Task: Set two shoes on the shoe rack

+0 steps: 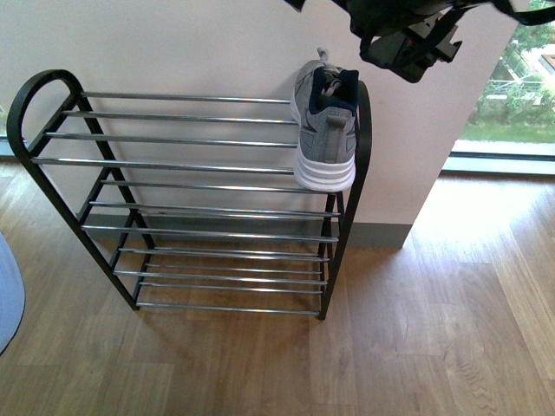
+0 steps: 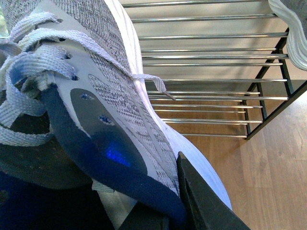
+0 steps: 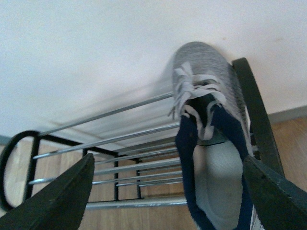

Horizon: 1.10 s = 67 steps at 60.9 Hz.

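Observation:
The black shoe rack [image 1: 199,165] with chrome bars stands against the wall. One grey sneaker [image 1: 325,130] rests on its top tier at the right end, heel toward me and toe at the wall. My right gripper [image 1: 408,48] hangs open just above and to the right of it. In the right wrist view the right gripper [image 3: 168,189] is spread wide with that sneaker [image 3: 211,143] below and nothing gripped. My left gripper [image 2: 163,201] is shut on the navy collar of the other grey sneaker [image 2: 96,86], which fills the left wrist view, with the rack [image 2: 211,57] behind it.
Wooden floor [image 1: 390,347] surrounds the rack. A white wall [image 1: 191,43] is right behind it, and a window [image 1: 512,95] lies to the right. A pale grey rounded shape [image 1: 7,295] shows at the left edge of the front view.

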Each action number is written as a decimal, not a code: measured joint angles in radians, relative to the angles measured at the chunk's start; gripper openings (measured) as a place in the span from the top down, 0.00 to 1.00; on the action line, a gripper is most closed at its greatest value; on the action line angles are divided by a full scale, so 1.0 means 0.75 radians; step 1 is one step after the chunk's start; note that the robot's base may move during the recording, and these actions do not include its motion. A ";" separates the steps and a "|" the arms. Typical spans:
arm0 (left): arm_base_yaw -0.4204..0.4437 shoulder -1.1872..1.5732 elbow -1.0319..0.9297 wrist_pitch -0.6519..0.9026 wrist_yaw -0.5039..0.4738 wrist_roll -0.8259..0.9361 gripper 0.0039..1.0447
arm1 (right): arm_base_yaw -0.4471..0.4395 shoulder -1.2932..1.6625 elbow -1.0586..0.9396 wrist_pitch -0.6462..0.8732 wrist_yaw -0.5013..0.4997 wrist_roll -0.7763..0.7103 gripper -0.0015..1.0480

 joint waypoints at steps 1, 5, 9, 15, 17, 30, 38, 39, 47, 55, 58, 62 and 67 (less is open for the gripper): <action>0.000 0.000 0.000 0.000 0.000 0.000 0.99 | -0.001 -0.014 -0.019 0.015 -0.010 -0.011 0.08; 0.000 0.000 0.000 0.000 -0.001 0.000 0.99 | -0.015 -0.124 -0.171 0.163 -0.066 -0.120 0.09; 0.000 0.000 0.000 0.000 -0.001 0.000 0.99 | -0.038 -0.220 -0.304 0.299 -0.119 -0.236 0.09; 0.000 0.000 0.000 0.000 0.000 0.000 0.99 | -0.102 -0.372 -0.499 0.428 -0.214 -0.369 0.09; 0.000 0.000 0.000 0.000 -0.001 0.000 0.99 | -0.129 -0.425 -0.564 0.452 -0.250 -0.408 0.09; 0.000 0.000 0.000 0.000 0.000 0.000 0.99 | -0.387 -0.847 -1.011 0.496 -0.474 -0.547 0.09; 0.000 0.000 0.000 0.000 -0.001 0.000 0.99 | -0.591 -1.069 -1.188 0.511 -0.597 -0.552 0.09; 0.000 0.000 0.000 0.000 -0.001 0.000 0.99 | -0.609 -1.083 -1.200 0.516 -0.604 -0.552 0.09; 0.000 0.000 0.000 0.000 0.000 0.000 0.99 | -0.833 -1.155 -1.332 0.682 -0.614 -0.531 0.09; 0.000 0.000 0.000 0.000 0.000 0.000 0.99 | -0.873 -1.155 -1.352 0.696 -0.611 -0.524 0.09; 0.000 0.000 0.000 0.000 0.001 0.000 0.99 | -0.872 -1.155 -1.360 0.724 -0.631 -0.553 0.13; 0.000 0.000 0.000 0.000 -0.002 0.000 0.99 | -0.849 -1.183 -1.393 0.761 -0.613 -0.655 0.22; 0.000 0.000 0.000 0.000 -0.006 0.000 0.99 | -0.798 -1.260 -1.449 0.742 -0.573 -0.737 0.36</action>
